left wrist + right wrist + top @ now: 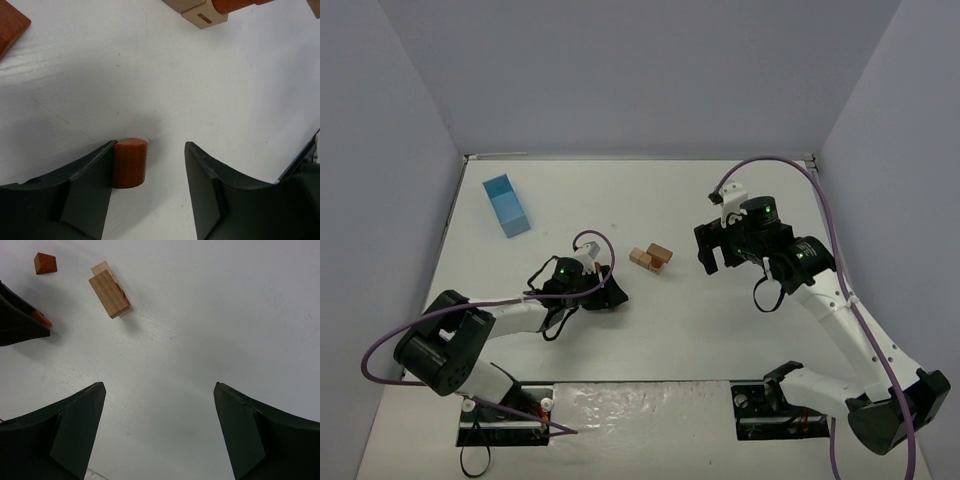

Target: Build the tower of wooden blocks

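top view: blocks mid-table, both grippers unclenched

one blue box (507, 205) lies far left on the table (670, 340), well apart from everything else. there are two arms and two grippers. the blocks (651, 258) sit in a small cluster between the grippers. from above i count three tan pieces and one reddish one, though they run together at this size.

in the left wrist view, one reddish cylinder (129, 162) touches the inner face of one finger (90, 175). the other finger stands clear of it, so the left gripper (150, 149) is released and grips nothing. the cylinder's long axis runs along that finger, its end face toward the cluster; i can't tell whether it stands or lies. the top edge cuts off a slotted tan piece and two reddish ones.

in the right wrist view, the right gripper (159, 386) is spread wide over bare table. one reddish wedge (45, 263) lies apart from a tan block (109, 294). that block lies flat on a second tan piece, its long axis slanting upper left to lower right, with a reddish sliver half hidden between them.
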Available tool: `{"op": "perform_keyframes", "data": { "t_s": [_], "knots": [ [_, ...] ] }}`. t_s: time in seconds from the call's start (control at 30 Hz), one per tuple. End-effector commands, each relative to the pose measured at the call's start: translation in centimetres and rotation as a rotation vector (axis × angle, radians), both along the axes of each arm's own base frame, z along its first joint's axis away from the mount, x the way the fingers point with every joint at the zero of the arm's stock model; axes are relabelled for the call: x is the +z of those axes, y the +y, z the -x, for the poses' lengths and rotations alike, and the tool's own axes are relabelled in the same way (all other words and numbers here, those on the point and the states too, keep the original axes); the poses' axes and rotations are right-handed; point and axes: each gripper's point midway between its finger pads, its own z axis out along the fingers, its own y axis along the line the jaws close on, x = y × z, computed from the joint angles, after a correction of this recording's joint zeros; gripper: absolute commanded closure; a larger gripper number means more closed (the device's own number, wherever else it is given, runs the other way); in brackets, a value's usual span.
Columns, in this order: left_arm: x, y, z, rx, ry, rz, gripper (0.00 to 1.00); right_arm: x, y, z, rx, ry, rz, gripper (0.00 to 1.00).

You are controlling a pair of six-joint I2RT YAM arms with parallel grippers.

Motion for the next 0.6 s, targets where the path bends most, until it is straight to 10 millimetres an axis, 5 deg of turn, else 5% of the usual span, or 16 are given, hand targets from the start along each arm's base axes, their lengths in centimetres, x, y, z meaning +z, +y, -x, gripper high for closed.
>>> {"op": "perform_keyframes", "data": {
  "t_s": [0.0,0.43,0.57],
  "knots": [
    [-3.2,3.0,0.9,0.085,0.063,-0.117,0.44,0.8,0.6,-0.9,0.022,-0.047,-0.025,0.13],
    [-1.7,7.3,-0.3,0.248,0.0,-0.262,0.36,0.9,0.9,-0.9,0.054,-0.055,-0.017,0.13],
    [1.1,8.9,-0.5,0.289,-0.038,-0.321,0.36,1.5,2.2,-0.5,0.116,-0.063,-0.037,0.13]
  ]
}}
